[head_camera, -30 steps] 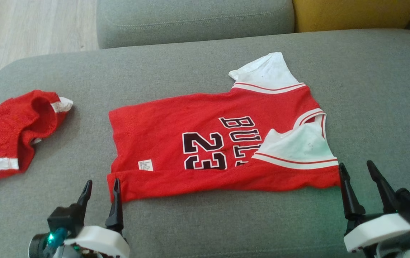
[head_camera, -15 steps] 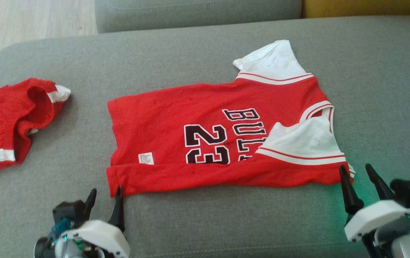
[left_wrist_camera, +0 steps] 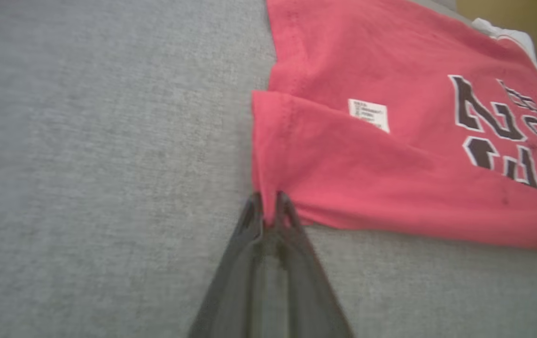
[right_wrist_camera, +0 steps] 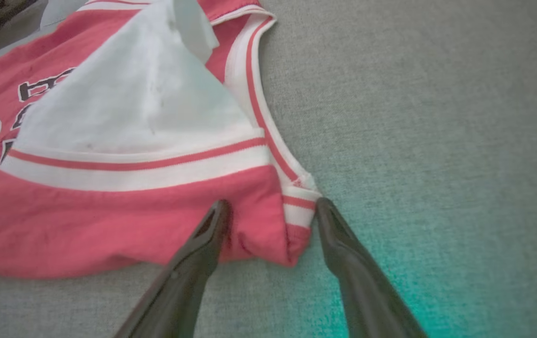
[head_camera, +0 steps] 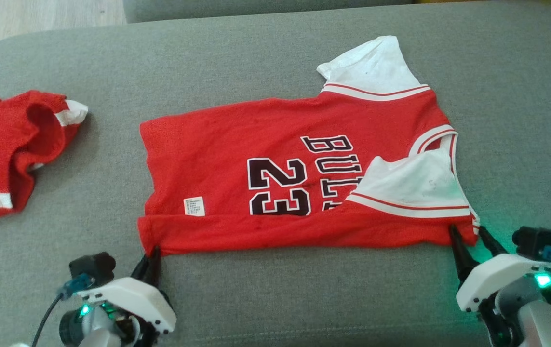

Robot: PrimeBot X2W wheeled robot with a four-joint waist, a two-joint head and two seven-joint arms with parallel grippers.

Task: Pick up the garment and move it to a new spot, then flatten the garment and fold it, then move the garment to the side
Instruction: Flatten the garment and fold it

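Observation:
The garment (head_camera: 280, 164), a red jersey with white sleeves and the number 23, lies flat on the grey sofa cushion (head_camera: 265, 299), its near edge folded over. My left gripper (head_camera: 152, 253) is shut on the near left corner of the garment (left_wrist_camera: 367, 155); the left wrist view shows red cloth pinched between the fingertips of this gripper (left_wrist_camera: 268, 199). At the near right corner my right gripper (head_camera: 467, 229) is open. In the right wrist view its gripper (right_wrist_camera: 272, 204) has one finger on each side of the striped corner of the garment (right_wrist_camera: 108, 211).
Red shorts with white trim (head_camera: 10, 144) lie crumpled at the cushion's left end. The sofa's back cushion (head_camera: 256, 7) runs along the top, with wooden floor (head_camera: 39, 19) at the upper left. Bare grey cushion lies right of the jersey.
The camera has tipped downward. Both grippers moved down to the jersey's near edge. The left one closed on the left corner; the right one's open fingers now straddle the right corner.

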